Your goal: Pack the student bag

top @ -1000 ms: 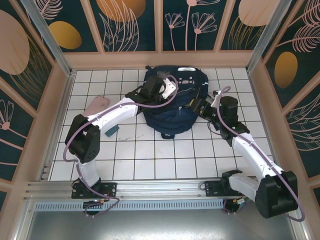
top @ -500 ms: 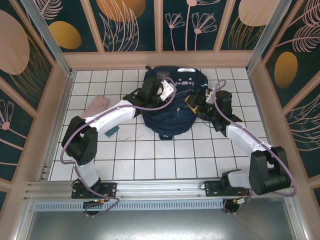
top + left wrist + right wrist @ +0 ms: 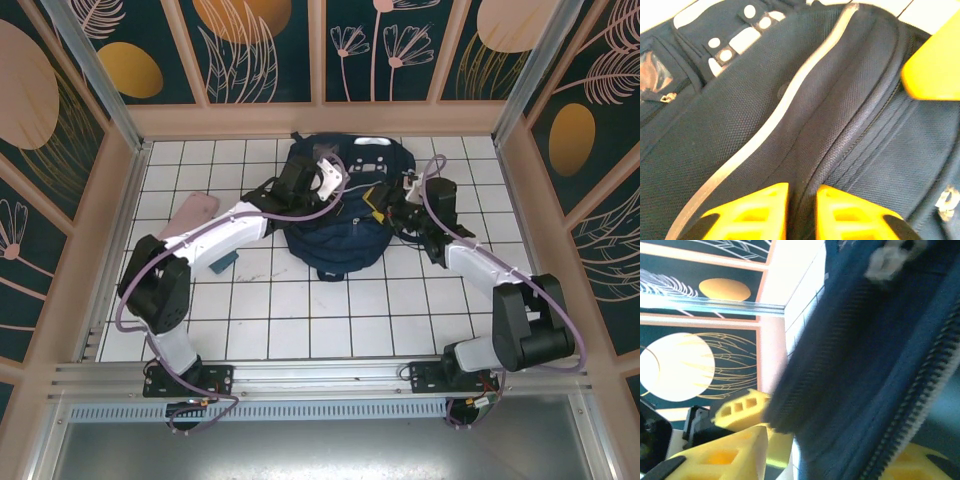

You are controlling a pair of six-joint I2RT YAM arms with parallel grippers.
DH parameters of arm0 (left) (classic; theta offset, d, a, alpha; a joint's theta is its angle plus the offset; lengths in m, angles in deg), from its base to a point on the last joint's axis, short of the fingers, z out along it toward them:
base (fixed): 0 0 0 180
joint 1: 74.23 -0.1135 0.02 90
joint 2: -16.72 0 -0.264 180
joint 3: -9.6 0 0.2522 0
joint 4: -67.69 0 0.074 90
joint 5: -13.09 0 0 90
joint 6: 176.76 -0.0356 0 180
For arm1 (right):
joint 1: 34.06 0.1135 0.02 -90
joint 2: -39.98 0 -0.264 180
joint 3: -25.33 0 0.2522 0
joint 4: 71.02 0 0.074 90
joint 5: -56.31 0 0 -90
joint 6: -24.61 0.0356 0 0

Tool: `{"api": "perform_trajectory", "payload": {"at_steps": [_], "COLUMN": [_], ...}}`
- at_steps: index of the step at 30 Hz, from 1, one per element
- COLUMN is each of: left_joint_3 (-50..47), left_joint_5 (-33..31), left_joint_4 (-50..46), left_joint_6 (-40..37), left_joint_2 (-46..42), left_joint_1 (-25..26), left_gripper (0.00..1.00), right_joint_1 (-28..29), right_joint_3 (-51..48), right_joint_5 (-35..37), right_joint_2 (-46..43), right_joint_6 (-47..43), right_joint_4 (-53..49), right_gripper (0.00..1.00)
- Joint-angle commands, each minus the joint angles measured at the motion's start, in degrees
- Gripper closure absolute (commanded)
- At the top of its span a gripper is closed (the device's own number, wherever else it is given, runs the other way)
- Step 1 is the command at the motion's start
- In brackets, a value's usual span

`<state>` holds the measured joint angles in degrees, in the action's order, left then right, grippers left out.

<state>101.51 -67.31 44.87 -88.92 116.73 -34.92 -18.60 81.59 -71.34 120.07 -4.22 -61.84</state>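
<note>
The student bag (image 3: 340,225), a navy backpack with a white reflective stripe (image 3: 790,95), lies on the tiled floor at the back centre. My left gripper (image 3: 322,185) rests on its top. In the left wrist view the left gripper (image 3: 802,192) has its yellow fingers close together on a raised fold of the fabric. My right gripper (image 3: 378,208) is at the bag's right side. In the right wrist view the right gripper (image 3: 835,445) has its jaws apart around the bag's zippered edge (image 3: 920,390). One right finger (image 3: 935,70) shows at the upper right of the left wrist view.
A pink flat object (image 3: 192,212) and a small teal object (image 3: 222,262) lie on the tiles left of the bag. Patterned walls with wooden frames (image 3: 320,118) close in the back and both sides. Open tiles (image 3: 330,320) lie between the bag and the arm bases.
The right arm has reached left to the bag's right side, its jaws narrowing around the zippered edge. The left gripper has stayed on the bag's top.
</note>
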Motion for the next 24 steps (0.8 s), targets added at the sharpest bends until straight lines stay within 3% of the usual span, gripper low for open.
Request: {"api": "perform_trajectory", "payload": {"at_steps": [1, 4, 10, 15, 24], "left_joint_3": [-1.48, -3.97, -11.72, -15.34, -16.46], "left_joint_5": [-3.01, -5.58, 3.44, 10.38, 10.68], "left_joint_4": [5.69, 4.24, 8.21, 12.03, 12.97], "left_joint_6": [11.55, 20.49, 35.78, 44.29, 47.85], "left_joint_2": [-6.05, -8.1, -12.92, -12.45, -8.71], "left_joint_1": [0.08, 0.03, 0.15, 1.46, 3.06], "left_gripper": [0.55, 0.42, 0.41, 0.52, 0.67], "right_joint_1": [1.46, 2.0, 3.2, 4.0, 4.71], "right_joint_3": [1.61, 1.84, 3.14, 3.42, 3.53], "right_joint_5": [-2.78, -2.79, -2.71, -2.35, -1.9], "right_joint_2": [0.14, 0.29, 1.3, 1.59, 1.55], "right_joint_6": [3.26, 4.23, 3.89, 3.62, 3.1], "right_joint_4": [9.97, 12.69, 12.58, 12.49, 11.95], "right_gripper": [0.61, 0.62, 0.66, 0.69, 0.7]}}
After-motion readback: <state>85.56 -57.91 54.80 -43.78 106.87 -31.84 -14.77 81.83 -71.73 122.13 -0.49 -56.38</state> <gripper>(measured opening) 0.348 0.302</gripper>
